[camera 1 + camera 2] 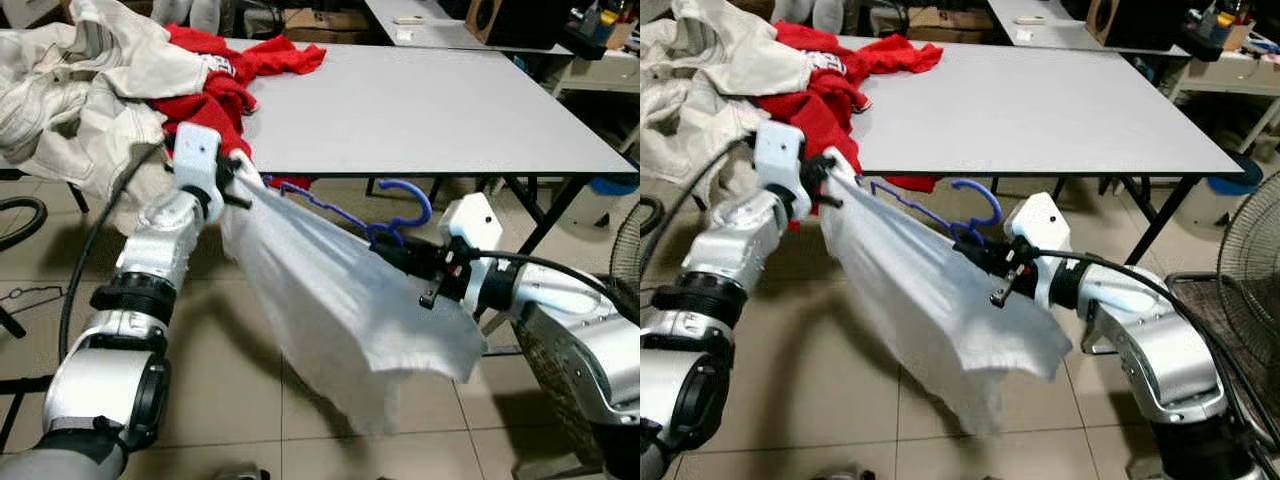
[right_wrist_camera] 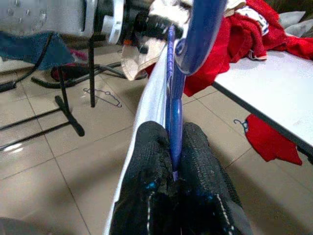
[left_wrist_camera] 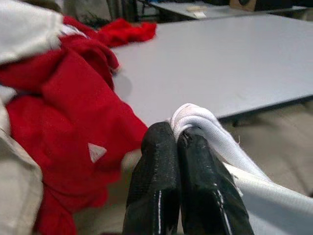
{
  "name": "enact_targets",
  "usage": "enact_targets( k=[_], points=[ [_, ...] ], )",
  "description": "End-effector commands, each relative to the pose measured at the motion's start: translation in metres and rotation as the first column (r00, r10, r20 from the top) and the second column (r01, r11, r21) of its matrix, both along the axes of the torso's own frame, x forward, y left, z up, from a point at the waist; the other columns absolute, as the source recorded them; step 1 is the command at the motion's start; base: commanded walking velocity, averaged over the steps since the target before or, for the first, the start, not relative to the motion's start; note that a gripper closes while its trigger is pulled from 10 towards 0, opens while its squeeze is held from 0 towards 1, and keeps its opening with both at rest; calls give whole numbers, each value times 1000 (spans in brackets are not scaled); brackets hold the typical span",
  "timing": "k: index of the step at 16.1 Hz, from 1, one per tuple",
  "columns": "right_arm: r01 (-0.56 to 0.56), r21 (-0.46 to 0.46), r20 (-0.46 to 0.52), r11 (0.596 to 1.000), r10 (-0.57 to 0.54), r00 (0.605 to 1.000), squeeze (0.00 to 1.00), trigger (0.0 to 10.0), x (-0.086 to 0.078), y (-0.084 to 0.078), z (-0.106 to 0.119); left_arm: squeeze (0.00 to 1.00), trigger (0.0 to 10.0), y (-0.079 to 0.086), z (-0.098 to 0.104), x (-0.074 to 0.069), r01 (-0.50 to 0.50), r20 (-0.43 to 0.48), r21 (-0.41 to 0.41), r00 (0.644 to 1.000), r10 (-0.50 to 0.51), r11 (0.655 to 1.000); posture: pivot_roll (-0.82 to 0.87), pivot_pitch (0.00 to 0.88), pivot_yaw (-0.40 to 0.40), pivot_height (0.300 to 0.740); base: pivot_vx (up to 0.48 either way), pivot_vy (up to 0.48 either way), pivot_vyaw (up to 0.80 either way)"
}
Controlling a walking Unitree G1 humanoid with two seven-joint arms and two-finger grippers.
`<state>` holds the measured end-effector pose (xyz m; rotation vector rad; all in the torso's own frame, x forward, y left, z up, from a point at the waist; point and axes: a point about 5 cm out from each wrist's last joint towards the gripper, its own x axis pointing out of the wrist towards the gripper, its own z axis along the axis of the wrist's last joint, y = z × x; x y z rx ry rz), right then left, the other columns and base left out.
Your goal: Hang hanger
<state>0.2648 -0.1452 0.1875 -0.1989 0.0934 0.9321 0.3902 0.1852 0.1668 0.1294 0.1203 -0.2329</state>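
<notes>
Hanger [image 1: 400, 205], blue, held in the air just in front of the table's near edge, between the two arms; hook curls up toward the table, one shoulder runs left bare along the upper edge of a white garment [image 1: 330, 300]; right gripper [image 1: 392, 252] clenched on the hanger at the base of the hook, right wrist view shows the blue wire pinched between both black fingers [image 2: 146, 161]; left gripper [image 1: 238, 178] clamped shut on a bunched white edge of the same garment [image 3: 195, 115], fingers pressed together around the fabric; whether the hanger's far tip also sits in that grip is hard to tell, cloth covers it; garment stretched taut between the grippers, rest hanging down toward the tiled floor [image 1: 230, 400]; grey table [image 1: 440, 110] behind, mostly bare; red clothing [image 1: 225, 80] heaped at its left corner, spilling over the edge near the left gripper; cream clothing [image 1: 80, 80] piled further left; a fan's wire guard [image 1: 1250, 270] at far right.
</notes>
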Motion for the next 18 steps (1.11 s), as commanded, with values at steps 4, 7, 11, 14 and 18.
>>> enact_targets(
  k=[4,7,11,14,18],
  points=[
    [222,87,62,971,-228,972,0,10000,16,-16,18,0,0,-27,-16,-6,160,-48,-64,985,-164,985,18,0,-25,740,0,0,0],
    [290,156,73,944,-304,950,0,10000,25,-16,24,0,0,-46,-22,-14,263,-60,-120,961,-271,957,19,0,-24,740,0,0,0],
    [388,277,57,879,-418,907,0,10000,47,-15,28,0,0,-109,13,-45,635,84,-168,772,-630,754,27,0,-32,740,0,0,0],
    [416,366,57,833,-466,883,0,10000,58,-18,31,0,0,-126,42,-68,784,175,-181,619,-766,593,29,0,-34,740,0,0,0],
    [391,595,-2,702,-486,874,0,10000,65,-30,42,0,0,-109,64,-81,799,281,-307,595,-753,517,40,0,-47,740,0,0,0]
  ],
)
